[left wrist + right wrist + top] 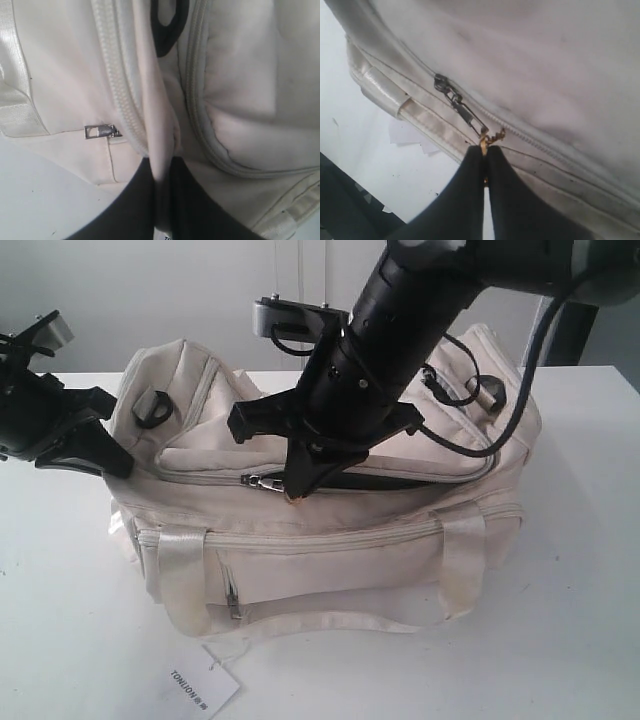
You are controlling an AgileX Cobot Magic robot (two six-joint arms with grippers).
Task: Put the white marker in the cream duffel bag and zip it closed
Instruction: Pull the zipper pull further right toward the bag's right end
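— Where does the cream duffel bag (330,540) sit?
— In the middle of a white tabletop (560,640), with a plain white wall (150,300) behind it and its paper tag (205,690) lying at the near edge.
— And the grippers?
— The right gripper (484,152) is pinched tight on the zipper pull (492,136) on top. The left gripper (161,167) clamps a fabric fold at the bag's left end.

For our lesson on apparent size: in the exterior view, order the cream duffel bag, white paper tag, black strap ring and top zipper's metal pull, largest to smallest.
1. cream duffel bag
2. white paper tag, nearest the camera
3. black strap ring
4. metal pull: as long as the ring, but slimmer
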